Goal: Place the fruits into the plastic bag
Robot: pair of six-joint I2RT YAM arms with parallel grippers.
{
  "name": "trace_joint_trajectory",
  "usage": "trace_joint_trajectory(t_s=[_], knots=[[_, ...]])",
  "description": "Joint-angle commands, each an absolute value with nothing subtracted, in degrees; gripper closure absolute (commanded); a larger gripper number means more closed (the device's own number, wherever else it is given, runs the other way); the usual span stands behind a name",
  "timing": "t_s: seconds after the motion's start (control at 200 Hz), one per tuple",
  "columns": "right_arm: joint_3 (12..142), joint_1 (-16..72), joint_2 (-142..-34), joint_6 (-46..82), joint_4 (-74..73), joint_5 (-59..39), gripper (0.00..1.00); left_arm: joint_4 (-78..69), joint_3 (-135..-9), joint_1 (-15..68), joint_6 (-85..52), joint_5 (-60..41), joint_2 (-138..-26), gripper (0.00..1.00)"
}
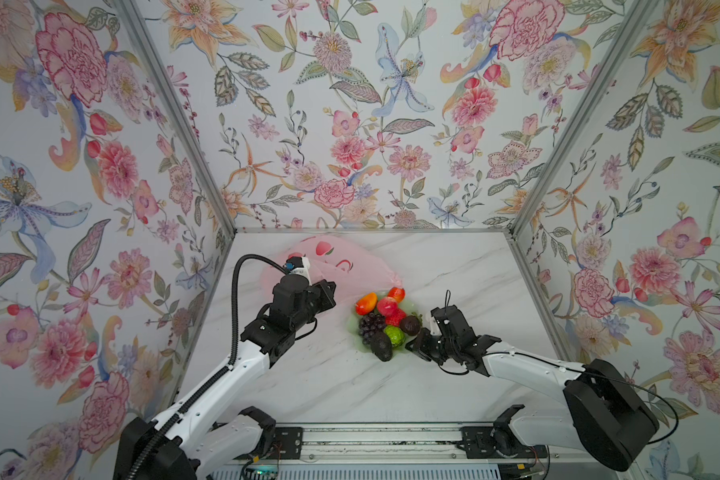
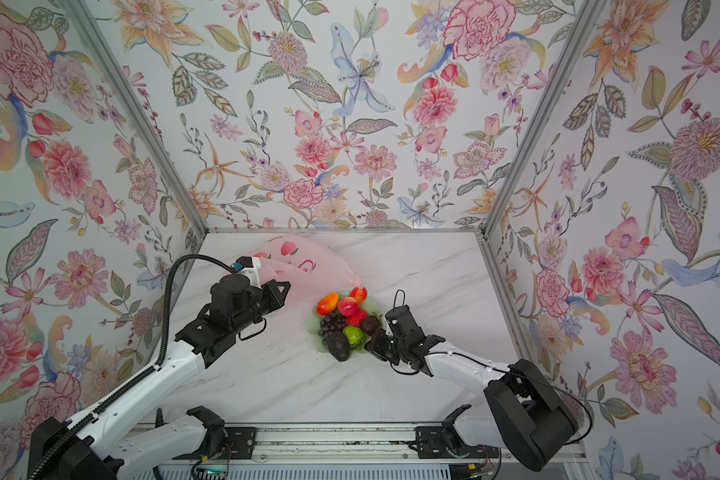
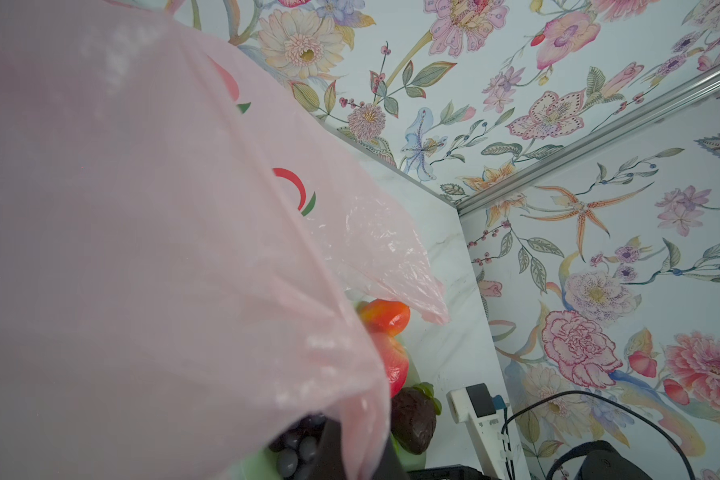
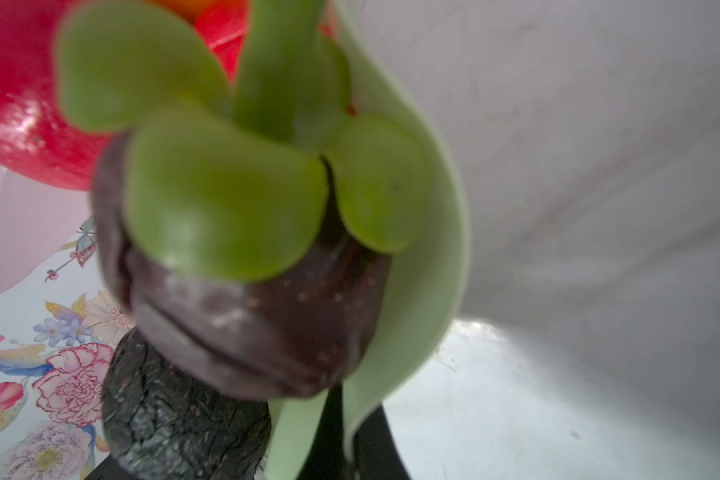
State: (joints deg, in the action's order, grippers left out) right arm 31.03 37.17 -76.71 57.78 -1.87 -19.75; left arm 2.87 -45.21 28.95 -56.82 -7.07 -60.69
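Sitting heaped on a pale green dish [image 1: 353, 323] mid-tabletop [image 1: 341, 386], the glossy fruits [image 1: 385, 320] show orange-red, pink, red, bumpy green, purple and dark brown skins, and the thin, translucent pink plastic bag [image 1: 333, 262] with red prints lies behind them toward the left. The left hand [image 1: 325, 293] is closed on the bag's film, which veils most of the left wrist view and hides nearly all of that hand. The right hand [image 1: 417, 340], also closed, pinches the dish's rim beside a dark leafy-capped fruit [image 4: 246, 324] that fills the right wrist view, blurred.
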Motion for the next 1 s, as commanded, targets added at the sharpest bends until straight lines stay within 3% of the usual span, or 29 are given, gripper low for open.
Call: trace_joint_trajectory(t_s=[0.0, 0.2, 0.28, 0.385, 0.54, 0.691, 0.811, 0.996], knots=[[34.53, 40.64, -80.24, 55.23, -4.04, -22.11, 1.00, 2.83, -44.13, 29.29, -55.90, -7.03, -59.68, 1.00], [37.03, 43.02, -84.92, 55.44, -5.76, -23.51, 1.00, 3.19, -42.92, 29.33, -55.37, -7.21, -58.65, 1.00], [37.42, 42.90, -85.16, 55.22, -5.31, -23.64, 0.91, 3.24, -42.45, 29.27, -55.28, -7.21, -58.07, 1.00], [37.62, 42.30, -84.10, 54.37, -3.74, -23.48, 0.69, 3.50, -42.28, 29.17, -55.03, -7.34, -57.70, 1.00], [38.15, 41.10, -79.65, 51.98, 1.42, -22.44, 0.50, 3.78, -42.67, 28.67, -54.41, -7.40, -57.57, 1.00], [40.02, 40.03, -71.83, 49.13, 10.98, -18.89, 0.39, 3.96, -42.71, 27.67, -53.97, -7.40, -57.13, 1.00], [44.94, 39.73, -66.43, 45.87, 20.55, -14.99, 0.35, 4.31, -42.71, 26.78, -53.31, -7.82, -56.59, 1.00], [57.71, 41.11, -71.10, 38.07, 32.42, -15.16, 0.21, 5.88, -42.04, 26.11, -51.99, -7.73, -54.97, 1.00]])
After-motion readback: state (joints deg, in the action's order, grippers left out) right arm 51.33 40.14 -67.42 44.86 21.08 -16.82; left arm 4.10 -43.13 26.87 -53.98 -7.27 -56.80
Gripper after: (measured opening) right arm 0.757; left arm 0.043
